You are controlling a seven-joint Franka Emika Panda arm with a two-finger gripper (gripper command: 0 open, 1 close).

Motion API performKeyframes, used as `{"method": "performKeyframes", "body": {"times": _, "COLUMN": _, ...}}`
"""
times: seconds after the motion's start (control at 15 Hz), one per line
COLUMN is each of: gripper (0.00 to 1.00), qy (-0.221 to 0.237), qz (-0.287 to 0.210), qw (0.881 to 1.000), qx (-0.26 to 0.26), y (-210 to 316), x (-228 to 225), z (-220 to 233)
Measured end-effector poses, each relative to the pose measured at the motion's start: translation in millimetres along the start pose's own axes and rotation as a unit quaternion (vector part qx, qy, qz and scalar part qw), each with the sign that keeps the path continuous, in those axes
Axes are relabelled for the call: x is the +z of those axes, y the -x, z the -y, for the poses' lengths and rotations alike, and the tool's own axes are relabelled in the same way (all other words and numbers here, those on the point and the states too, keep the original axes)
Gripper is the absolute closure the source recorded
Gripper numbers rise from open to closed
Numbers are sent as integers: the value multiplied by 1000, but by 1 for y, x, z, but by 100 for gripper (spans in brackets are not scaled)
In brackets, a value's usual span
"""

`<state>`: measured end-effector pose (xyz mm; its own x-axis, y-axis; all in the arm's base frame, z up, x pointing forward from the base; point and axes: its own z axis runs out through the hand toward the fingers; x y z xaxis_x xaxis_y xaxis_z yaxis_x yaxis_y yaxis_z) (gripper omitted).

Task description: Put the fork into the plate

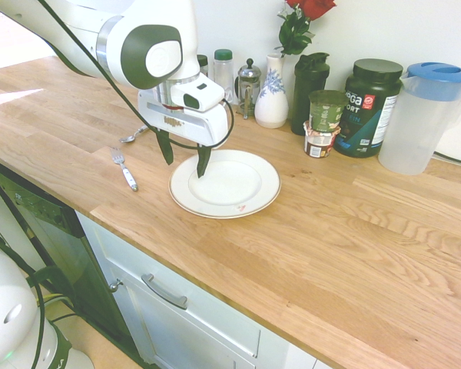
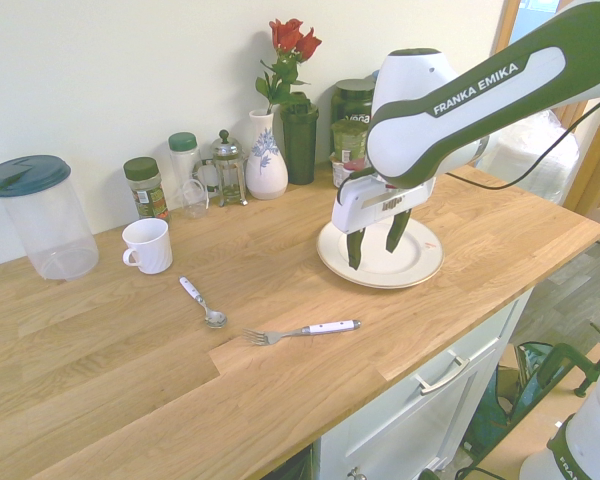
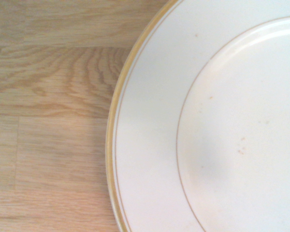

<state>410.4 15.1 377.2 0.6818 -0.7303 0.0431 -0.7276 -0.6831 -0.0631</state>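
Hovering open gripper (image 1: 184, 159) over plate (image 1: 250, 201)

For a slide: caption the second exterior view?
Open gripper hovers over the plate; fork lies on the counter.

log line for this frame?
gripper: open, empty, over plate edge | fork: on counter, untouched, beside spoon | plate: empty | task: fork not yet grasped

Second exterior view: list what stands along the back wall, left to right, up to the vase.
Clear pitcher with blue lid → spice jar with green lid → pale bottle with green cap → French press → vase with red roses.
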Motion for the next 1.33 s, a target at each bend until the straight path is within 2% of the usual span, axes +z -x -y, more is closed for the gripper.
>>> {"method": "performKeyframes", "body": {"times": 0.2, "gripper": 0, "qy": -3, "qz": 7, "qw": 1000, "qx": 2, "y": 2, "x": 0, "z": 1}}
{"method": "performKeyframes", "body": {"times": 0.4, "gripper": 0, "qy": -44, "qz": 17, "qw": 999, "qx": -13, "y": 9, "x": -22, "z": 23}}
{"method": "performKeyframes", "body": {"times": 0.67, "gripper": 0, "qy": -63, "qz": 78, "qw": 990, "qx": -96, "y": 40, "x": -52, "z": 44}}
{"method": "performKeyframes", "body": {"times": 1.0, "gripper": 0, "qy": -56, "qz": 116, "qw": 965, "qx": -227, "y": 85, "x": -47, "z": 53}}
{"method": "performKeyframes", "body": {"times": 1.2, "gripper": 0, "qy": -51, "qz": 133, "qw": 945, "qx": -295, "y": 109, "x": -23, "z": 49}}
{"method": "performKeyframes", "body": {"times": 1.33, "gripper": 0, "qy": -51, "qz": 127, "qw": 931, "qx": -339, "y": 117, "x": -6, "z": 43}}
